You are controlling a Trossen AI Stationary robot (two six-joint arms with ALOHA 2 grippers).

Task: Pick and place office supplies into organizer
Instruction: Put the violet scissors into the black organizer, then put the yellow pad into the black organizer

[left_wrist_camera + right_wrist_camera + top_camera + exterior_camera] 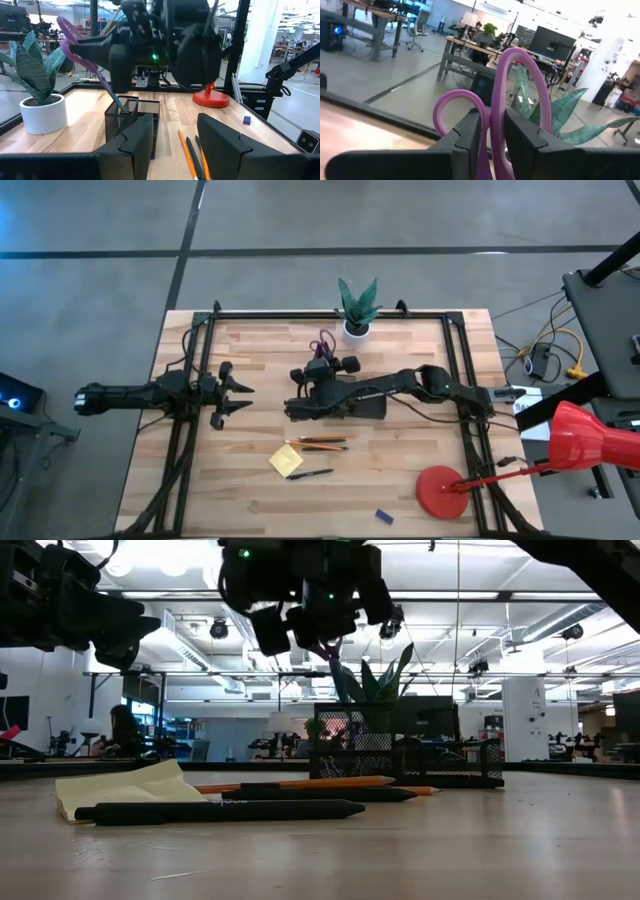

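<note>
My right pincer [492, 142]: clenched on the purple-handled scissors [520, 95], both dark fingers pressed against the handle loops; it hangs above the organizer [340, 408], just left of the table's [250, 490] centre in the high view.
Scissors: held at a tilt, handles up toward the plant, blade end pointing down into the organizer's tall mesh cup [121, 116] in the left wrist view; whether the tip touches the mesh I cannot tell.
My left pincer [240, 395]: released, fingers spread, holding nothing, waiting at about 9 o'clock from the organizer, well apart from it.
Organizer: black mesh box, near the middle of the table, under my right wrist, partly hidden by it from above.
Yellow sticky-note pad [286, 460]: flat on the wood at about 7 o'clock from the organizer, one corner curled up in the low view.
Orange pens [322, 442]: two lying side by side at about 7 o'clock from the organizer, just beside the pad.
Black pen [310, 474]: at about 5 o'clock from the pad, its end close to the pad's edge.
Blue block [382, 516]: near the table's front edge, at about 5 o'clock from the organizer, well apart.
Potted plant [357, 308]: white pot at about 12 o'clock from the organizer, by the far edge.
Red lamp [445, 491]: round base at about 4 o'clock from the organizer, near the right rail.
</note>
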